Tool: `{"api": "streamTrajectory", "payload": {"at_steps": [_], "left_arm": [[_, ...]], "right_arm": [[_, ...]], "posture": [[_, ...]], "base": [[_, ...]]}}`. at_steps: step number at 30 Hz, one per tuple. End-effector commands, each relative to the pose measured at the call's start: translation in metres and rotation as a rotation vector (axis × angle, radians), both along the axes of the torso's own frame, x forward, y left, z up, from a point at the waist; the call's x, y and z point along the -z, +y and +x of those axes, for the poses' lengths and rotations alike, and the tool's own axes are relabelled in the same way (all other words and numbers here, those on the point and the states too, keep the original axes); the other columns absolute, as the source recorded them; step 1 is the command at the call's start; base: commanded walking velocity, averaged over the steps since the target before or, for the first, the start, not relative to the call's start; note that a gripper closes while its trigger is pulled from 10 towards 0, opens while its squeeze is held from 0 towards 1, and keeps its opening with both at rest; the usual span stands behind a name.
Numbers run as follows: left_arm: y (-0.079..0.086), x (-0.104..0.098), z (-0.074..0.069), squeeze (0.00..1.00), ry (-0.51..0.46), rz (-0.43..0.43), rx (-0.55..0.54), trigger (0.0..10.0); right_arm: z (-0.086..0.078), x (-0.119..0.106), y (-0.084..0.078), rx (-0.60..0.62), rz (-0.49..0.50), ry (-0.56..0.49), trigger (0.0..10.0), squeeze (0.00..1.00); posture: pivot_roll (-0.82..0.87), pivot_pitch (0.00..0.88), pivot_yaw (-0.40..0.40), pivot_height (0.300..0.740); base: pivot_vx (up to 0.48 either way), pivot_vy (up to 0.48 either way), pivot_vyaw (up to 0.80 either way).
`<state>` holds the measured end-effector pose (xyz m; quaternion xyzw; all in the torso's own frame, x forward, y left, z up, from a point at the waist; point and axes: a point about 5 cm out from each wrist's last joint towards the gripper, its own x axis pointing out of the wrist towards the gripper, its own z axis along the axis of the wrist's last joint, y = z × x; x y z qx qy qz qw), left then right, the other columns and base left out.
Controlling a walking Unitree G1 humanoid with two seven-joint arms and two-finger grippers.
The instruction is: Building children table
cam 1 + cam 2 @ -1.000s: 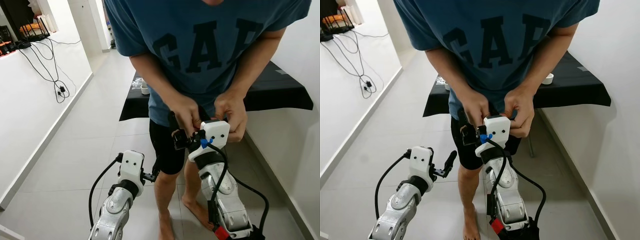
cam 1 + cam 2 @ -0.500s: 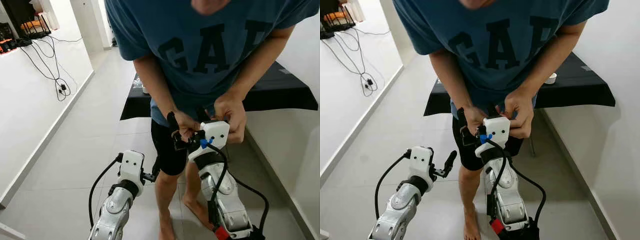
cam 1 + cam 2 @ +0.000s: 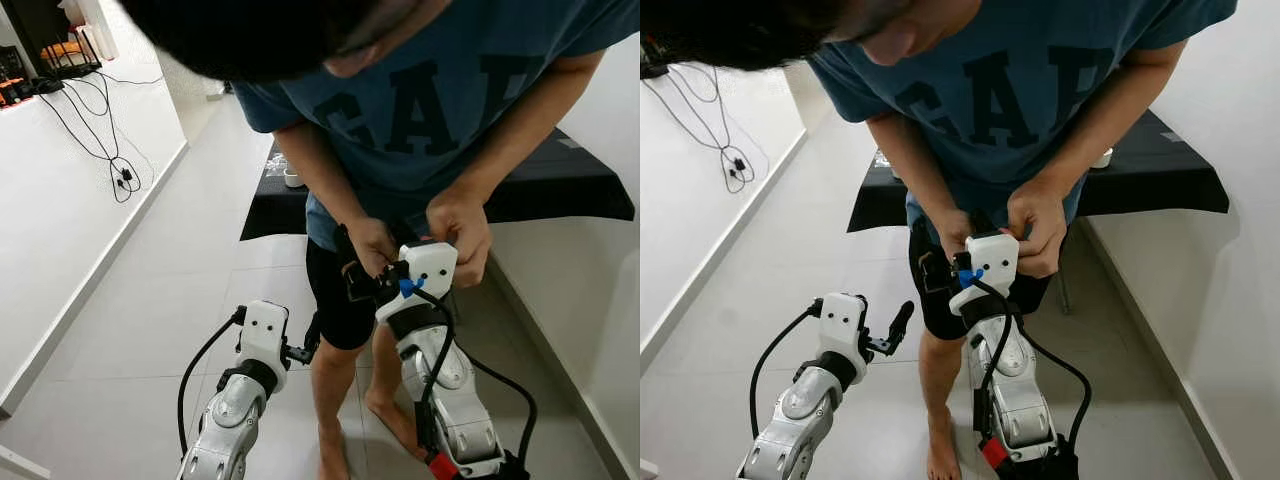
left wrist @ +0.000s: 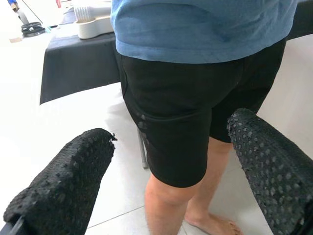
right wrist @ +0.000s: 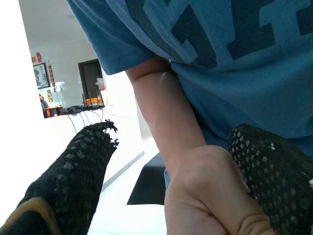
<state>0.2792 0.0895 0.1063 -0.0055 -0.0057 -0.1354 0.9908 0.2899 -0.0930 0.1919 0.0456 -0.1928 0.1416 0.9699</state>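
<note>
White plastic parts of the children's table lie on the black-covered table behind the person, so the building looks not yet begun; judging from this, the moment is preparation, with everything of the assembly left to do. A person in a blue T-shirt (image 3: 430, 110) with dark printed letters and black shorts (image 4: 195, 117) bends over the robot, and both of the person's hands close on the right arm's white wrist housing (image 3: 430, 268), one hand (image 3: 370, 245) at the gripper side and the other hand (image 3: 458, 228) on the far side of the housing. The right gripper (image 5: 176, 181) has its two black, dimpled, rubbery fingers (image 5: 80, 166) spread apart, and the person's fist sits between them, close against one pad; nothing is grasped. Lower than that housing and to the robot's left of it, the left gripper (image 4: 171, 181) hangs with its knobbly black fingers (image 4: 68, 181) released and wide, pointed at the shorts. Behind the person stands a table under a matte black cloth (image 3: 560, 185); the white plastic parts rest on it. The floor is pale glossy tile (image 3: 180, 300).
</note>
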Motion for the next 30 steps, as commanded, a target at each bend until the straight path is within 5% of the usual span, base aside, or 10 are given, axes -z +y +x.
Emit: {"api": "streamTrajectory", "payload": {"at_steps": [1, 30], "left_arm": [[-0.0011, 0.0040, -0.0013, 0.00, 0.022, 0.005, -0.003, 10.0], [-0.0016, 0.0043, -0.0011, 0.00, 0.020, 0.009, -0.001, 10.0]], "right_arm": [[0.0006, 0.0050, 0.0030, -0.006, -0.008, 0.029, 10.0, 0.00], [0.0010, 0.0056, 0.0023, -0.002, -0.009, 0.031, 10.0, 0.00]], "posture": [[0.00, 0.000, 0.054, 0.740], [-0.01, 0.000, 0.056, 0.740]], "base": [[0.000, 0.000, 0.00], [0.000, 0.000, 0.00]]}}
